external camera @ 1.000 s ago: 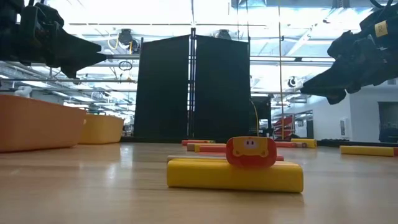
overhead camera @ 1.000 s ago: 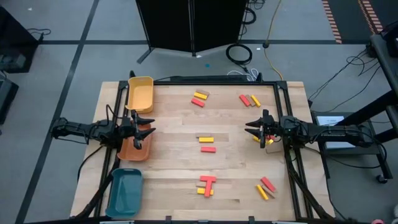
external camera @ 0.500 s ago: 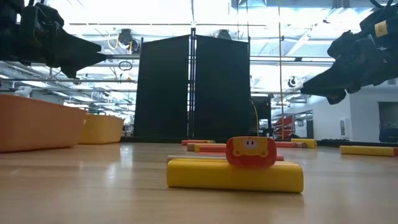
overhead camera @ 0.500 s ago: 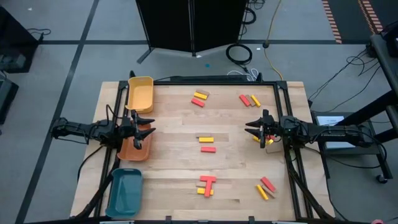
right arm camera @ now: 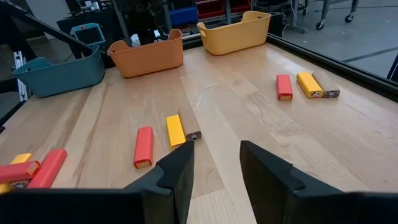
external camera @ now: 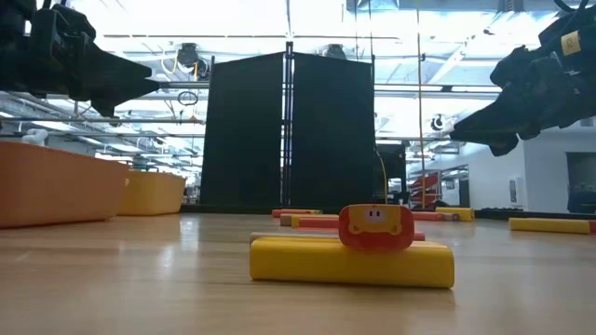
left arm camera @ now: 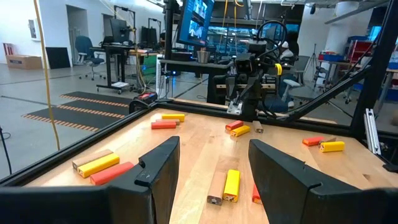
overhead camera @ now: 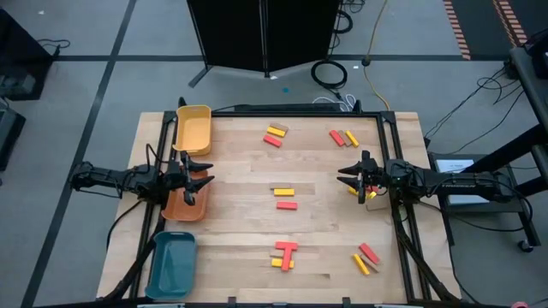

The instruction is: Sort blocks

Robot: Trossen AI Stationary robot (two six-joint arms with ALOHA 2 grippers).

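Small red, yellow and tan blocks lie flat on the wooden table in loose groups: far centre [overhead camera: 275, 135], far right [overhead camera: 344, 137], centre [overhead camera: 284, 198], near centre [overhead camera: 285, 254] and near right [overhead camera: 366, 258]. In the low view a red block [external camera: 375, 226] rests on a yellow one [external camera: 352, 261]. My left gripper [overhead camera: 204, 175] hovers open at the table's left edge, by the orange tray, and points level toward the right. My right gripper [overhead camera: 344, 174] hovers open at the right edge, above a few blocks [overhead camera: 354, 191]. Both have nothing between their fingers [left arm camera: 158, 168] [right arm camera: 180, 168].
Three trays stand along the left edge: yellow [overhead camera: 193, 128] far, orange [overhead camera: 184, 205] middle, teal [overhead camera: 171, 265] near. A dark frame [overhead camera: 295, 111] runs round the table. Bare wood [overhead camera: 240, 171] lies between the block groups.
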